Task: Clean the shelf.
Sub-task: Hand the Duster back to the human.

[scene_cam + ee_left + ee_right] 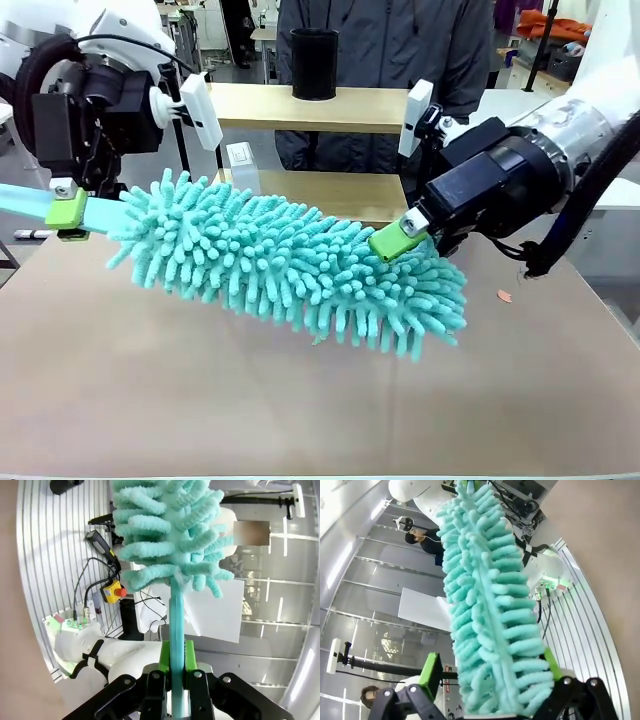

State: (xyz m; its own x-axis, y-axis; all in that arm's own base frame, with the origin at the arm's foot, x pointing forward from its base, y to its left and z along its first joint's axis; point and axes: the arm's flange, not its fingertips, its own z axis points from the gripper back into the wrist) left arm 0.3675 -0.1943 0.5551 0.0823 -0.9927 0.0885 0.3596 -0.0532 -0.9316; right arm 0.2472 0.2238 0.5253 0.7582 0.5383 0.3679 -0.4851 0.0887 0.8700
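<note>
duster point(290, 265) – 1 | shelf point(300, 108) – 1 | black cup point(314, 63) – 1 | hands – 2

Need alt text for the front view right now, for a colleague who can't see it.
One gripper holds a teal fluffy duster level above the table: the left gripper clamps its handle, the right gripper straddles the far end. Behind stands the shelf with a black cup on top.

My duster point(290, 265) stretches across above the table point(300, 400), its handle at my left; the shelf point(330, 110) stands behind, a cup point(314, 63) on top.
</note>
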